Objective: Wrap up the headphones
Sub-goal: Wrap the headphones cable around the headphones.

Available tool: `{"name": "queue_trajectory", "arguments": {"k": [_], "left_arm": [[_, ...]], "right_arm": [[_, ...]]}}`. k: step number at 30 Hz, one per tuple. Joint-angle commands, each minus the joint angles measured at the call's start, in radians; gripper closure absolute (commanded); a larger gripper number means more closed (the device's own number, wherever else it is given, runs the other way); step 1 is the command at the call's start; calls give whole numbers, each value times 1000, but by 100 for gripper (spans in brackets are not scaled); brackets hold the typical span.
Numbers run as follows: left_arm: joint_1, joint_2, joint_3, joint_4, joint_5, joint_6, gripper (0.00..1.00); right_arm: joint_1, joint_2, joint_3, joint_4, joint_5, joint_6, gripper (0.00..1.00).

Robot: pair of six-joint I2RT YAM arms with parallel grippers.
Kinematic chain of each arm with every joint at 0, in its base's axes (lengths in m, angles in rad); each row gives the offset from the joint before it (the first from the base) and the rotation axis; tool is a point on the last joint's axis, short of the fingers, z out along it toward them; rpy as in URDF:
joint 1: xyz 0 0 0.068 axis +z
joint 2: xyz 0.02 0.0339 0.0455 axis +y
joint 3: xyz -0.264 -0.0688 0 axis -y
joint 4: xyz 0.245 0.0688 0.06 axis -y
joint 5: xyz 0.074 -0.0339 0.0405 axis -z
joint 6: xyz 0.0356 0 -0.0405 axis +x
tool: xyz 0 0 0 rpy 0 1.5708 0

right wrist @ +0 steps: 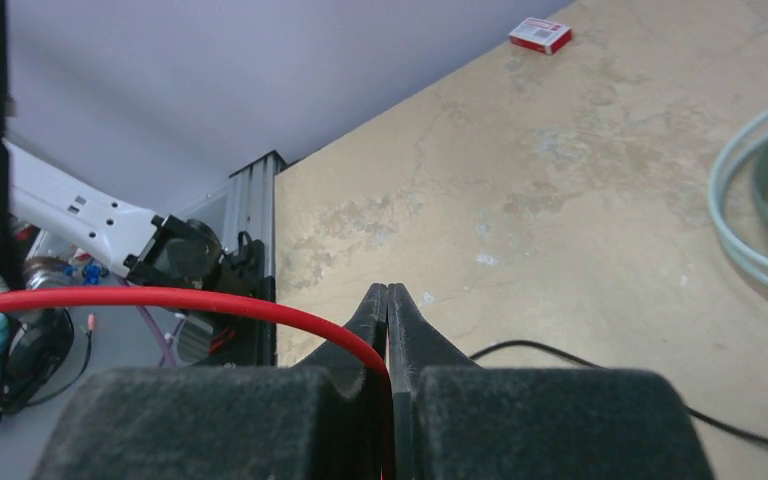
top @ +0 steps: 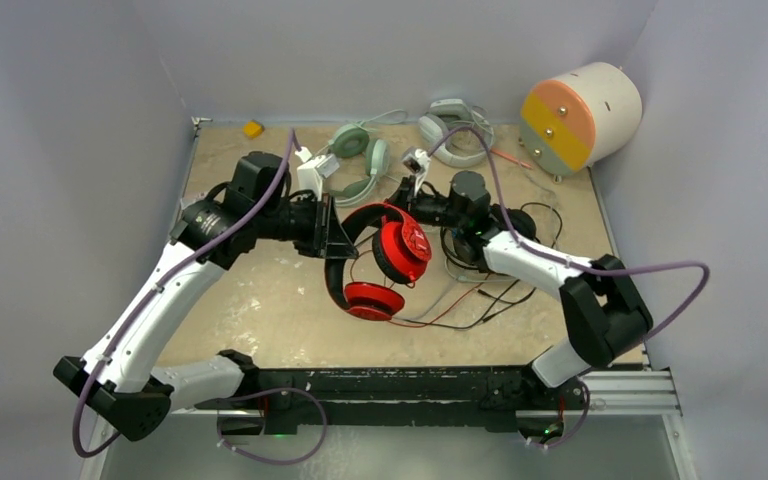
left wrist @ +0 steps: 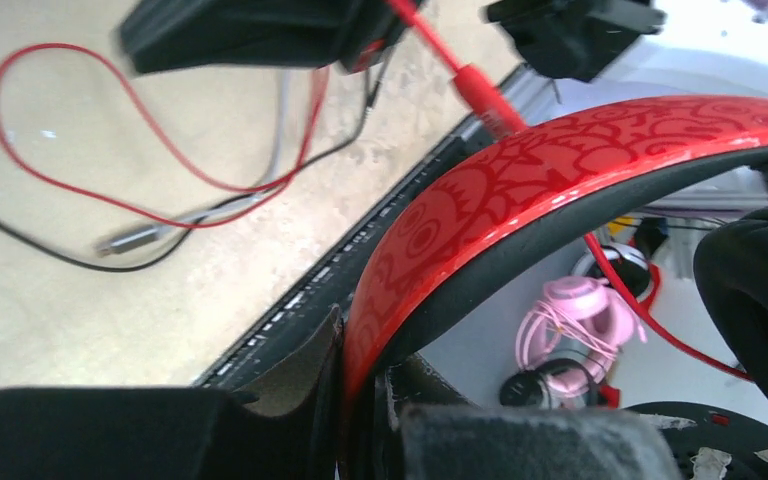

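The red-and-black headphones [top: 390, 262] hang tilted over the middle of the table. My left gripper [top: 338, 240] is shut on their patterned red headband [left wrist: 560, 170], which is pinched between the jaws of my left gripper [left wrist: 370, 345]. The thin red cable [right wrist: 160, 297] arcs from the left into my right gripper [right wrist: 388, 300], which is shut on it. In the top view my right gripper [top: 400, 193] sits just above the ear cups. The cable's slack [left wrist: 110, 190] lies looped on the table. The mint-green headphones [top: 360, 160] lie behind, with their cable spread out.
A grey-white headset [top: 455, 130] lies at the back. A white cylinder with an orange-yellow face [top: 580, 115] stands at the back right. Black cables [top: 500, 290] sprawl under the right arm. A small yellow object [top: 252, 128] sits in the back left corner, and a small red box [right wrist: 540, 35] lies on the table.
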Motion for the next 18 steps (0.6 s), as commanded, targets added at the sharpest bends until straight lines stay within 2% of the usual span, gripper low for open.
{"name": "queue_trajectory", "arguments": {"k": [1, 4, 8, 13, 18], "left_arm": [[-13, -54, -31, 11, -83, 119, 100], [-55, -63, -89, 10, -143, 162, 100], [-204, -57, -154, 16, -360, 176, 100], [-393, 35, -160, -17, -685, 145, 100], [-464, 140, -164, -64, -963, 84, 100]], "right_arm": [[-60, -100, 51, -205, -48, -11, 100], [-80, -147, 101, -422, -65, -97, 100], [-91, -182, 181, -702, -5, -194, 100], [-108, -192, 283, -915, 77, -216, 100], [-127, -222, 317, -1017, 156, -185, 100]]}}
